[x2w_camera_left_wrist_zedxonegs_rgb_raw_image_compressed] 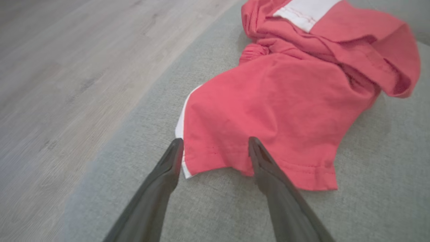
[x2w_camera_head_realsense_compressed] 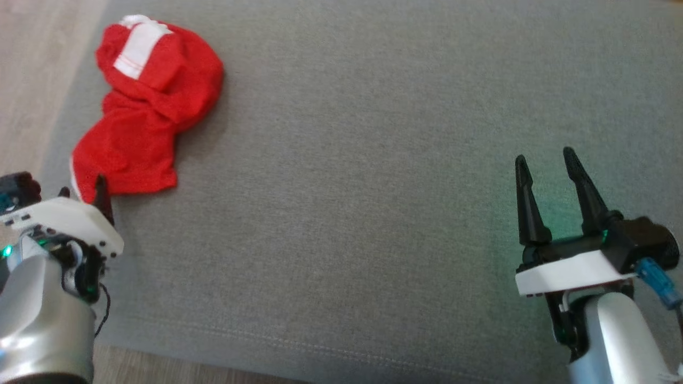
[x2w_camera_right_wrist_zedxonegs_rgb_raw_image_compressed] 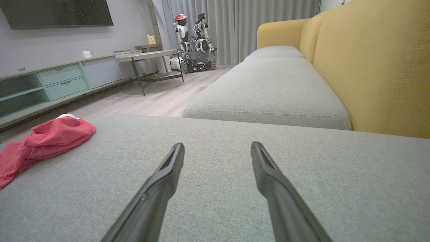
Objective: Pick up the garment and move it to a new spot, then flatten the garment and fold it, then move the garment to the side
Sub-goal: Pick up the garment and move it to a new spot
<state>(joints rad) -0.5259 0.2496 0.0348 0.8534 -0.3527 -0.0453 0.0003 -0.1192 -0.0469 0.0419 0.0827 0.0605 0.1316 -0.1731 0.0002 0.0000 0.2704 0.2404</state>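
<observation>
The garment point(x2w_camera_head_realsense_compressed: 149, 106) is red with a white band, lying crumpled at the far left of the grey cushion point(x2w_camera_head_realsense_compressed: 373, 186). My left gripper point(x2w_camera_head_realsense_compressed: 82, 188) is open at the garment's near hem. In the left wrist view the open left gripper point(x2w_camera_left_wrist_zedxonegs_rgb_raw_image_compressed: 215, 141) has its two dark fingers on either side of the hem's near-left corner of the garment point(x2w_camera_left_wrist_zedxonegs_rgb_raw_image_compressed: 278, 101), and nothing is gripped. My right gripper point(x2w_camera_head_realsense_compressed: 544, 157) stands open and empty over bare cushion at the lower right, far from the garment. In the right wrist view the right gripper point(x2w_camera_right_wrist_zedxonegs_rgb_raw_image_compressed: 217, 145) points along the cushion, with the garment point(x2w_camera_right_wrist_zedxonegs_rgb_raw_image_compressed: 47, 141) far to its left.
Wooden floor point(x2w_camera_head_realsense_compressed: 32, 80) runs along the cushion's left edge, close to the garment. A yellow sofa backrest point(x2w_camera_right_wrist_zedxonegs_rgb_raw_image_compressed: 376, 67) rises on one side, and a second grey cushion point(x2w_camera_right_wrist_zedxonegs_rgb_raw_image_compressed: 268, 90) lies beyond. A low cabinet point(x2w_camera_right_wrist_zedxonegs_rgb_raw_image_compressed: 50, 87), a table point(x2w_camera_right_wrist_zedxonegs_rgb_raw_image_compressed: 151, 58) and another robot point(x2w_camera_right_wrist_zedxonegs_rgb_raw_image_compressed: 195, 40) stand farther off.
</observation>
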